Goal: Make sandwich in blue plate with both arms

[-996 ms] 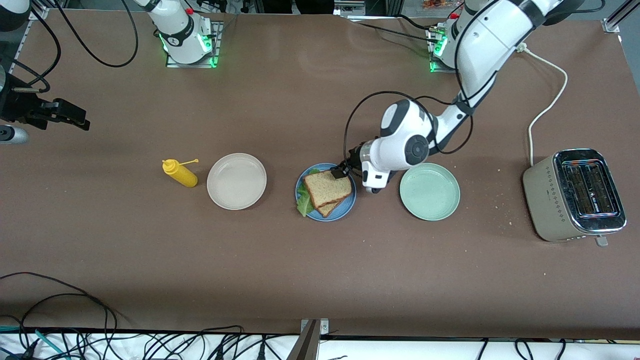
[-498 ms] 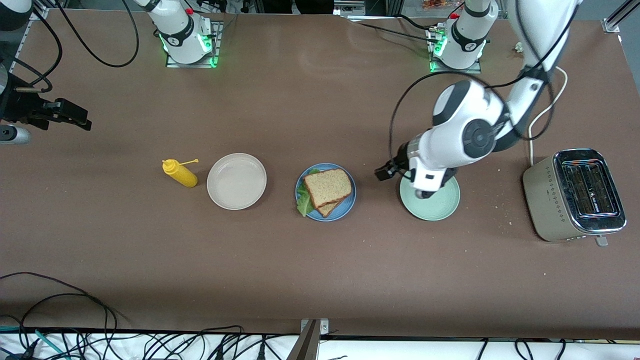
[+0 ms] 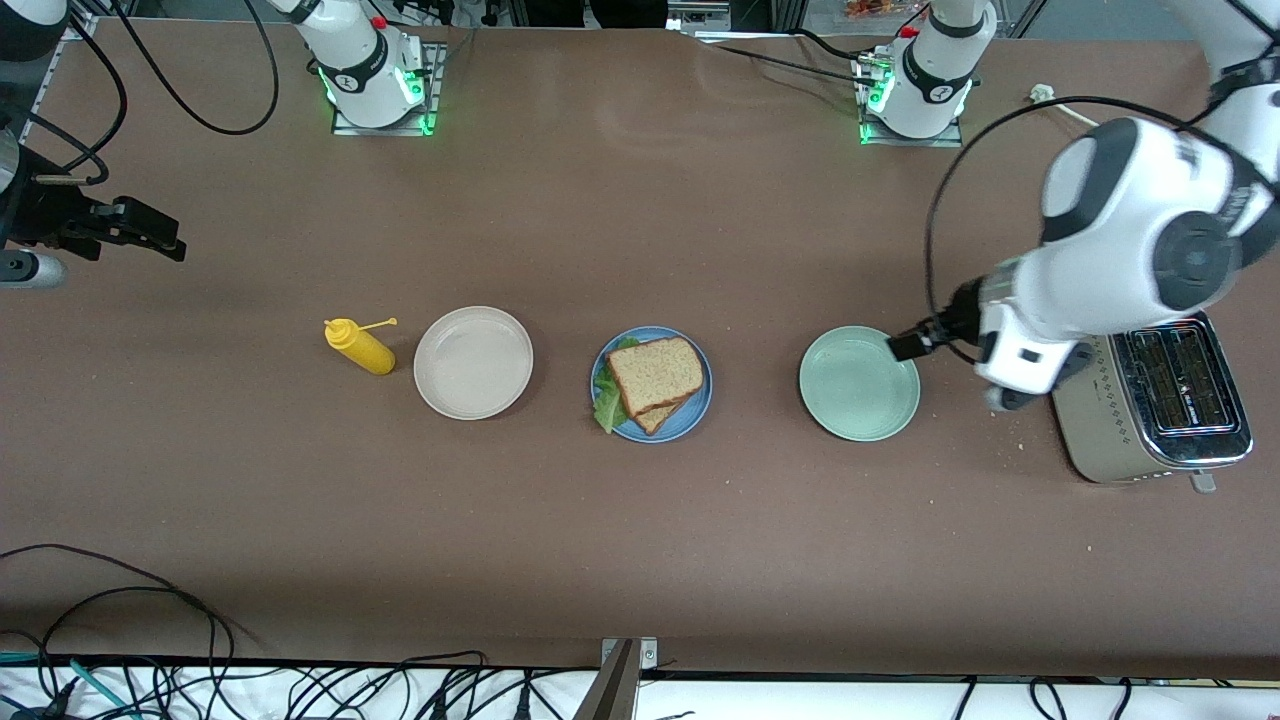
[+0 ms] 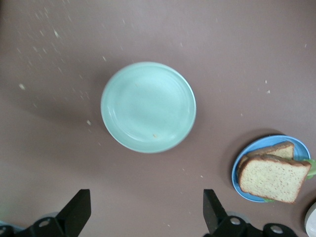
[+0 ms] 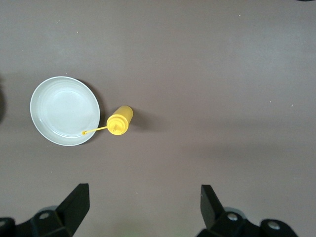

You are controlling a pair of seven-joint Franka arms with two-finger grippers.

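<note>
The sandwich [image 3: 655, 372] lies on the blue plate [image 3: 703, 398] in the middle of the table: two brown bread slices stacked askew, with a green lettuce leaf [image 3: 606, 405] sticking out between them. The left wrist view shows the sandwich [image 4: 274, 177] and the blue plate [image 4: 236, 174] off to one side. My left gripper [image 3: 912, 346] hangs open and empty in the air over the pale green plate's edge by the toaster; its fingers [image 4: 79, 210] frame bare table around the left gripper [image 4: 146, 217]. My right gripper [image 3: 150, 238] waits open at the right arm's end of the table, and the right wrist view shows the right gripper [image 5: 143, 212] empty.
A pale green plate [image 3: 860, 383] [image 4: 148, 106] sits beside the blue plate toward the left arm's end, with a toaster [image 3: 1150, 390] past it. A beige plate [image 3: 473, 362] [image 5: 64, 111] and a yellow squeeze bottle [image 3: 360, 345] [image 5: 120, 121] lie toward the right arm's end. Cables run along the table's near edge.
My left gripper has drawn away from the sandwich, passed over the pale green plate and risen toward the toaster, open throughout. The sandwich and the right arm have stayed put.
</note>
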